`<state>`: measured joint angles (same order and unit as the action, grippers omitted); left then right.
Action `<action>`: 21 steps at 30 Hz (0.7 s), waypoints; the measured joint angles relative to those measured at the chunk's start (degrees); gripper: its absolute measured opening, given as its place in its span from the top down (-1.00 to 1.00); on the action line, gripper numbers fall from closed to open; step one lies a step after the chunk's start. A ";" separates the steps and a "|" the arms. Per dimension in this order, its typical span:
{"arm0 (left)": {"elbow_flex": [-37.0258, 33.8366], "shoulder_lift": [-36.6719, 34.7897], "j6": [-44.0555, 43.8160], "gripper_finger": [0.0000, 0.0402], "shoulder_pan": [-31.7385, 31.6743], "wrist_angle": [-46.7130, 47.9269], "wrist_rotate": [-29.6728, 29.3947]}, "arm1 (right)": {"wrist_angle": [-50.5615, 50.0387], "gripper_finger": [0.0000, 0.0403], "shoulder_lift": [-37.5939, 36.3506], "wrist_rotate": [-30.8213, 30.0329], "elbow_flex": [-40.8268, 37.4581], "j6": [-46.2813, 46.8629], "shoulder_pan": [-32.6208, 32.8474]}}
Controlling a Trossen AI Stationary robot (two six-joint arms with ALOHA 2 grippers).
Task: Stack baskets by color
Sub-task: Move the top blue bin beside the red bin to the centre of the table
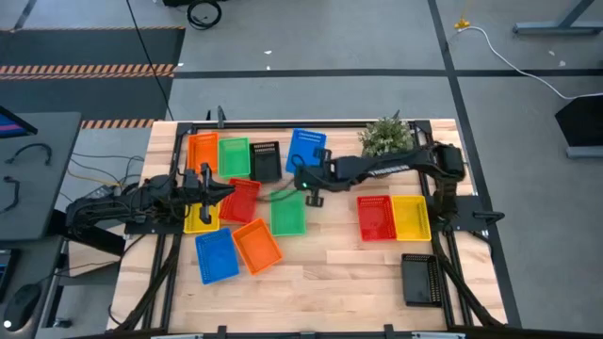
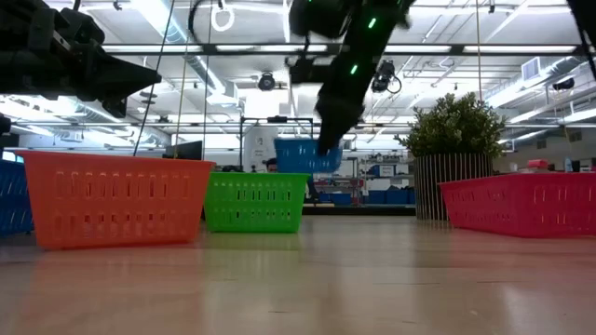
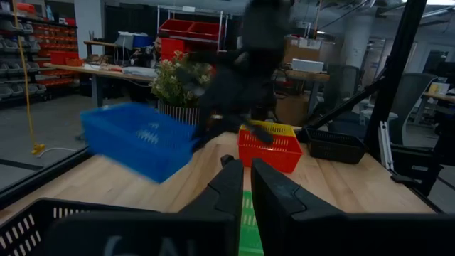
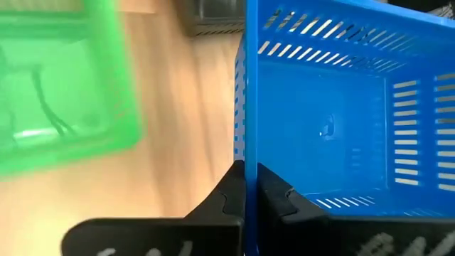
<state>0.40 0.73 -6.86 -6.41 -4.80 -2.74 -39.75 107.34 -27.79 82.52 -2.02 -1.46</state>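
On the wooden table point(image 1: 358, 273), baskets lie scattered. At upper centre of the high view the right claw point(image 1: 303, 171) is clamped on the wall of a blue basket point(image 1: 306, 148). Lift it level, clearing neighbours, toward the other blue basket point(image 1: 216, 254) at lower left. The left claw point(image 1: 229, 190), at centre left, is closed and empty.

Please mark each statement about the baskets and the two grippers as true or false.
1. The right gripper is shut on the blue basket. True.
2. That basket rests flat on the table. False: the low view shows it lifted.
3. The red basket touches the yellow basket. True.
4. The plant stands in a green basket. False: it stands on the table.
5. The left gripper holds an orange basket. False: nothing orange is between its fingers.
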 joint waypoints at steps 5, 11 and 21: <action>0.01 0.00 0.00 0.86 0.02 -0.04 0.00 | -8.10 0.96 -5.60 0.38 0.03 4.10 8.53; 0.01 0.00 -0.02 0.84 0.01 -0.04 0.00 | -11.51 0.96 -10.34 2.46 -1.99 9.87 18.39; 0.00 0.00 -0.02 0.86 0.01 -0.06 -0.02 | -7.13 0.96 -13.71 8.62 -16.30 22.97 30.20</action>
<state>0.39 0.73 -6.87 -6.40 -4.86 -2.76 -46.87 93.62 -19.17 66.22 20.96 28.74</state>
